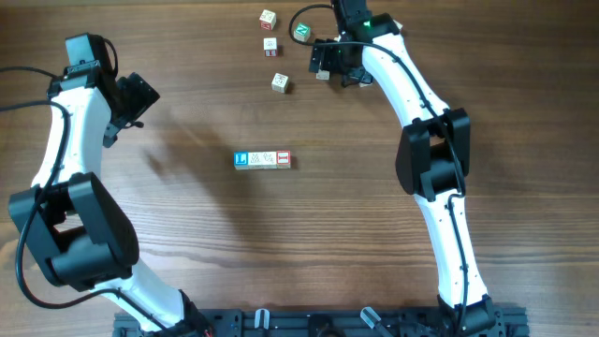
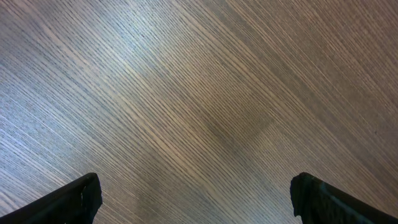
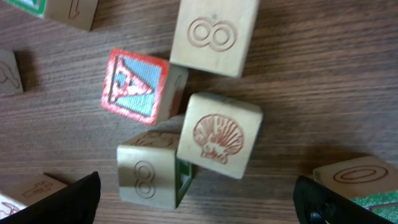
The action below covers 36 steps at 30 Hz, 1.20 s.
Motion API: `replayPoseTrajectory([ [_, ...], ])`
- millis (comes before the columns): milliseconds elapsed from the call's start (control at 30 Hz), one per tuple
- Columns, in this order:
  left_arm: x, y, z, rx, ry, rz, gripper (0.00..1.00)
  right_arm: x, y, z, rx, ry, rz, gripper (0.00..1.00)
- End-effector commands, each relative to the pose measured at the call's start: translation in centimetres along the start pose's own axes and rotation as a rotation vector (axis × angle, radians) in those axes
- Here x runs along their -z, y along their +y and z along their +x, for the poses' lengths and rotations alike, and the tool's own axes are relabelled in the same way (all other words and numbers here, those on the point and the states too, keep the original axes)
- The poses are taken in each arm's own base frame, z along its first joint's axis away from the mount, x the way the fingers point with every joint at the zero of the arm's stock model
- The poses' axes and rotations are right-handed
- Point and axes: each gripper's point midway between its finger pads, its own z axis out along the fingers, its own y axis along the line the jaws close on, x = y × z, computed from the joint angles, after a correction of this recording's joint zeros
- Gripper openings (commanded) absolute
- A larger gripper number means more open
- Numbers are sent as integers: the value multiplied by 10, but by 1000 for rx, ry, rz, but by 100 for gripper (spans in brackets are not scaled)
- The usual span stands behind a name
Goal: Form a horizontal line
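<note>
At the centre of the overhead view, the horizontal line (image 1: 262,160) of four tiny wooden letter cubes sits edge to edge on the brown wood-grain table (image 1: 187,234). Its blue-faced "L" is at the end nearer the left arm, its red-faced cube at the other end. Both arms are well apart from it. The left gripper (image 1: 140,98) hangs over bare wood, and the right gripper (image 1: 328,61) is at the far edge among loose wooden cubes (image 1: 279,82).

In the left wrist view, the dark fingers (image 2: 74,202) stand spread wide, with only table between them.

In the right wrist view, the fingers (image 3: 68,202) are likewise spread and pinch nothing. Just ahead lies a tight cluster: a red-framed "A" cube (image 3: 137,87), a pale shell-engraved cube (image 3: 217,135) and a pale "8" cube (image 3: 146,177). The shell cube touches the "8" cube and may lean on it.

The crowding is the risk. Jaws closing here could catch two cubes or topple the shell one, and a skewed grip could knock the finished row crooked on delivery.
</note>
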Motion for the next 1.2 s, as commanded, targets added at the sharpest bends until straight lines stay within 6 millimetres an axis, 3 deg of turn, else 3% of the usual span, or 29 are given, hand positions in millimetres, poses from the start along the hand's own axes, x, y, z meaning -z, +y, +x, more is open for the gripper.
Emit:
replayPoseTrajectory([
  [0, 6, -3, -5, 4, -18, 12, 100, -12, -5, 3, -2, 4, 21, 99],
  [100, 6, -3, -5, 4, -18, 12, 100, -11, -12, -11, -24, -69, 76, 99],
  [167, 6, -3, -5, 4, -18, 12, 100, -9, -24, -21, -73, -127, 148, 92],
  [233, 6, -3, -5, 4, -18, 12, 100, -8, -23, -28, -90, -154, 138, 88],
  [267, 6, -3, -5, 4, -18, 12, 100, -8, -23, -30, -90, -161, 134, 80],
  [533, 6, -3, -5, 3, -18, 12, 100, -8, -24, -27, -108, -150, 139, 61],
  [567, 6, -3, -5, 4, -18, 12, 100, -8, -25, -25, -116, -142, 144, 55],
  [800, 6, -3, -5, 4, -18, 12, 100, -10, -26, -22, -114, -133, 149, 56],
  [967, 6, -3, -5, 4, -18, 12, 100, -26, -28, -13, -114, -98, 143, 61],
  [1167, 6, -3, -5, 3, -18, 12, 100, -24, -25, -19, -103, -119, 132, 45],
])
